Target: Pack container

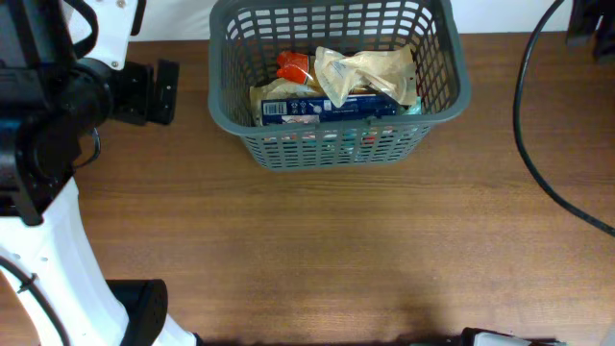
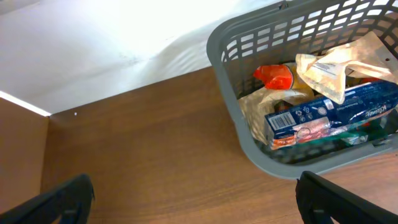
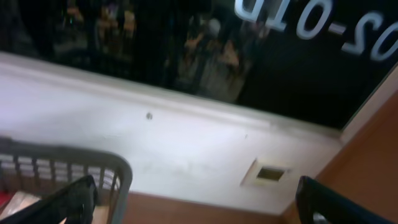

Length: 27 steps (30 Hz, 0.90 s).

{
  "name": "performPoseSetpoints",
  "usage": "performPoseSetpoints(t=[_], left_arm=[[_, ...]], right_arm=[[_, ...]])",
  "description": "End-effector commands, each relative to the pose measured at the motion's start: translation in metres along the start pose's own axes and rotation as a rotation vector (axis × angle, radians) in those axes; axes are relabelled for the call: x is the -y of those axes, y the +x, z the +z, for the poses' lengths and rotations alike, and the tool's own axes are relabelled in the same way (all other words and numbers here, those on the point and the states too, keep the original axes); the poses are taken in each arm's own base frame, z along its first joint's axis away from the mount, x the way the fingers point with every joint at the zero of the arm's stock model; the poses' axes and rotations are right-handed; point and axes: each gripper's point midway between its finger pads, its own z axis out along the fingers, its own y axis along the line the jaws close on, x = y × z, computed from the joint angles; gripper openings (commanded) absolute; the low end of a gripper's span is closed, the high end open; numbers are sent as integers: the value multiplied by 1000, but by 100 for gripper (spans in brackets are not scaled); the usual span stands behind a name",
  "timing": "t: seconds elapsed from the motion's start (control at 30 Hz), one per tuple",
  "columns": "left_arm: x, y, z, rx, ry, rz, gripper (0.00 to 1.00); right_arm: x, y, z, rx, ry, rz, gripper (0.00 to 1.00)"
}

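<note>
Noting the tools first: your left tool (image 2: 199, 208) and right tool (image 3: 199, 208) are hanging empty, fingers spread apart. Beyond, at the far edge of the surface (image 1: 336, 250), the container (image 1: 336, 146) is sitting with packets (image 1: 327, 108) inside. It is looking stiff yet light, so you are best taking hold along its top edge.

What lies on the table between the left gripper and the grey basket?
Nothing lies there. Between the left gripper and the container there is only bare brown table, as the overhead and left wrist views show.

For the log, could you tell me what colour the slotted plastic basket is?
The slotted plastic basket is dark grey; clearest overhead.
</note>
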Motion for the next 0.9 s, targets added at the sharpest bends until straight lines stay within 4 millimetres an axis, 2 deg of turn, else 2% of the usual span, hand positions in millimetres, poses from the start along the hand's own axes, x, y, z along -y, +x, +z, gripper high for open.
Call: performPoseSetpoints(t=[0.0, 0.27, 0.37, 0.47, 0.53, 0.57, 0.63, 0.73, 0.77, 0.87], left_arm=[[-3, 0, -4, 7, -10, -13, 99], [-3, 0, -4, 7, -10, -13, 99], [-3, 0, -4, 7, -10, -13, 99], [-3, 0, -4, 7, -10, -13, 99], [-3, 0, -4, 7, -10, -13, 99], [-3, 0, -4, 7, -10, -13, 99], [-3, 0, -4, 7, -10, -13, 99], [-3, 0, -4, 7, -10, -13, 99], [-3, 0, -4, 7, -10, -13, 99], [-3, 0, -4, 7, -10, -13, 99]], right_arm=[[-4, 17, 8, -63, -27, 27, 99], [-19, 69, 9, -270, -86, 64, 99], [-26, 80, -13, -328, -103, 73, 99], [-31, 79, -42, -312, -98, 70, 99], [-38, 87, -74, -292, -93, 59, 99], [-41, 91, -81, -287, -92, 59, 99], [-50, 105, -100, -270, -93, 55, 99], [-77, 138, -127, -239, -140, 40, 99], [-93, 158, -139, -221, -182, 37, 99], [-127, 198, -156, -161, -289, 40, 99]])
